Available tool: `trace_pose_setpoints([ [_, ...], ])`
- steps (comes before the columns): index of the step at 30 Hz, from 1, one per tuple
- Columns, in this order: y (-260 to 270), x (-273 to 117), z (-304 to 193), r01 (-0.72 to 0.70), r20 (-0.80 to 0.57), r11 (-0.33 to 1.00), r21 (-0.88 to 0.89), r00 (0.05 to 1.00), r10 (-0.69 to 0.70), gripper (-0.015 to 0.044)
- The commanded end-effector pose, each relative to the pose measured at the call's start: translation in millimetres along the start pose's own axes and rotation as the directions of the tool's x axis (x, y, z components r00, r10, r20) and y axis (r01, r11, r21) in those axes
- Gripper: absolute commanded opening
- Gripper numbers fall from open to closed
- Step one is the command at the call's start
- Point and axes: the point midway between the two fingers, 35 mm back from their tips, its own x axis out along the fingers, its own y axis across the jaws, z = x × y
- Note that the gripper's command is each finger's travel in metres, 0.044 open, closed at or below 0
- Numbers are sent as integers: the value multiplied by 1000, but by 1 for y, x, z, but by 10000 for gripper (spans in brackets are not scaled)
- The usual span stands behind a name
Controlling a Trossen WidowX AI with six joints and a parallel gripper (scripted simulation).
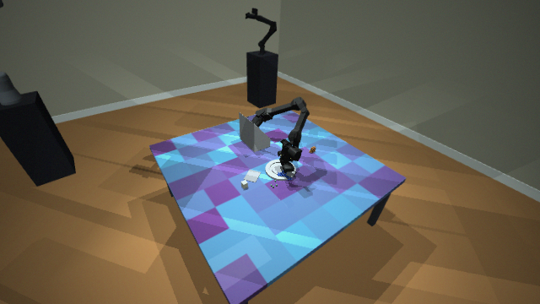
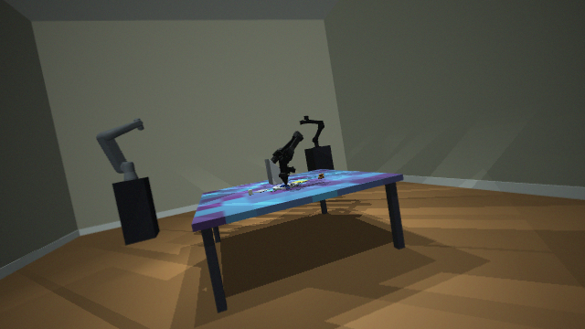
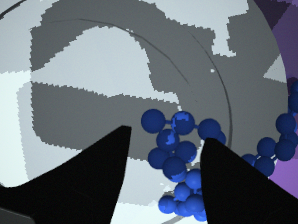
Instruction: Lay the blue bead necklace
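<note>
The round white bead board [image 1: 268, 171] [image 3: 255, 95] lies on the table, with thin curved groove lines showing in the wrist view. The blue bead necklace [image 1: 281, 174] [image 3: 153, 121] is bunched in a heap on the board's near right part, inside the curved groove line. A strand of it runs right, across the groove line and over the board's edge. My gripper [image 1: 288, 171] [image 2: 286, 184] [image 3: 166, 141] is low over the board with its fingers apart. Several beads lie between and below the fingertips; the right finger hides some. The rest of the necklace is partly hidden.
A white cube [image 1: 245, 184] [image 2: 250, 192] and a flat pale square [image 1: 252, 176] lie left of the board in the top view. Tiny greenish pieces lie in front of it. A grey upright panel [image 1: 253, 136] [image 2: 272, 172] stands behind, and a small orange object [image 1: 312, 149] [image 2: 321, 175] lies right.
</note>
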Motion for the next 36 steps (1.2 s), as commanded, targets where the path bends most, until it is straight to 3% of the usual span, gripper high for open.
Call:
trace_pose_setpoints([
  [1, 0, 0, 0, 0, 0, 1000, -1, 1000, 0, 263],
  [8, 0, -11, 0, -3, 0, 1000, 2, 1000, 3, 440],
  [14, 1, -28, 0, -8, 0, 1000, 5, 1000, 8, 440],
  [31, 1, -28, -2, -8, 0, 1000, 5, 1000, 8, 440],
  [33, 1, -28, -1, -8, 0, 998, 68, 1000, 8, 387],
  [36, 2, -29, 0, -7, 0, 942, 334, 1000, 8, 309],
])
